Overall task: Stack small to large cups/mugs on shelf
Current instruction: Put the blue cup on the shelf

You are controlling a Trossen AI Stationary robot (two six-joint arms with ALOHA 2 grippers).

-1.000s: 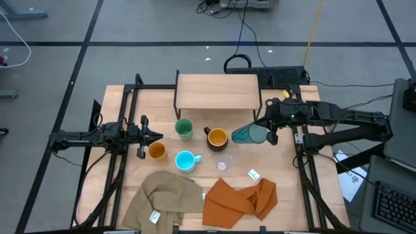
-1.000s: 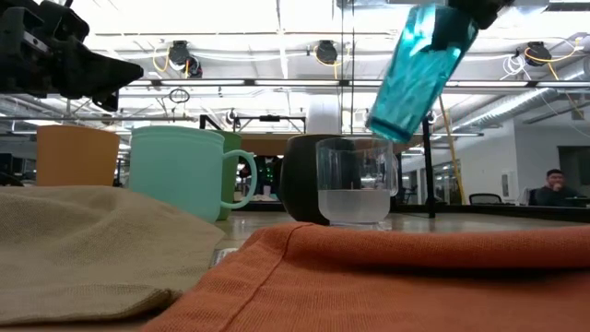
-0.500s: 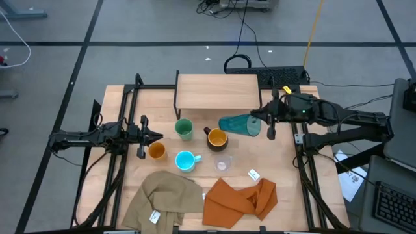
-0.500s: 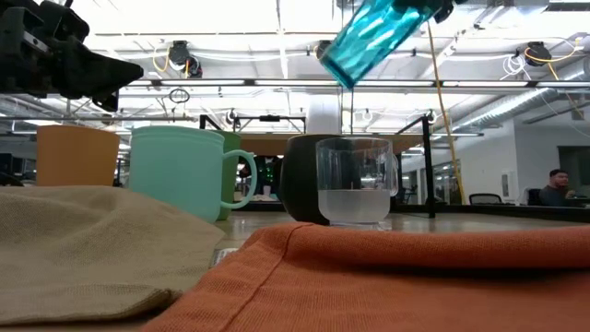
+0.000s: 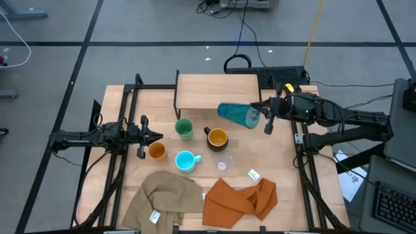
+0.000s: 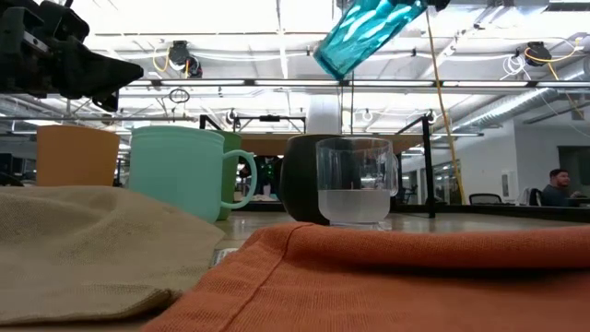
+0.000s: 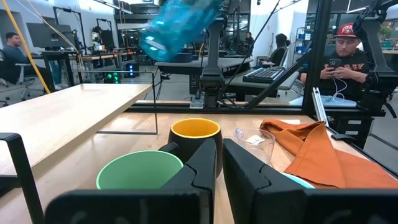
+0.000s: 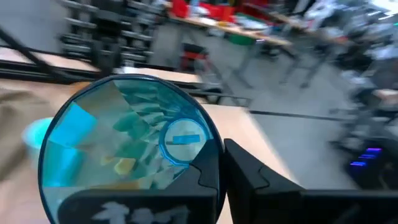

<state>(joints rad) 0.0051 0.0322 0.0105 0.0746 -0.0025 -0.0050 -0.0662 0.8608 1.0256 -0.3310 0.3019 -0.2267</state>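
Over the worktop's centre, just off the low light-wood shelf edge at 5 o'clock, right tool clenches the tall textured teal tumbler by its rim, tipped sideways. Risks: tumbler knocking the shelf edge or slipping onto the black mug with yellow inside. Left tool clenched empty at 9 o'clock.

Bright overhead strip lighting, perhaps motion blur in right wrist view.

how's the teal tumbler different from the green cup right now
The teal tumbler is held in the air by the right gripper, tipped on its side over the shelf's edge; the green cup stands upright on the table. The tumbler is taller, see-through and faceted; the green cup is shorter, opaque and smooth. Neither has a handle.
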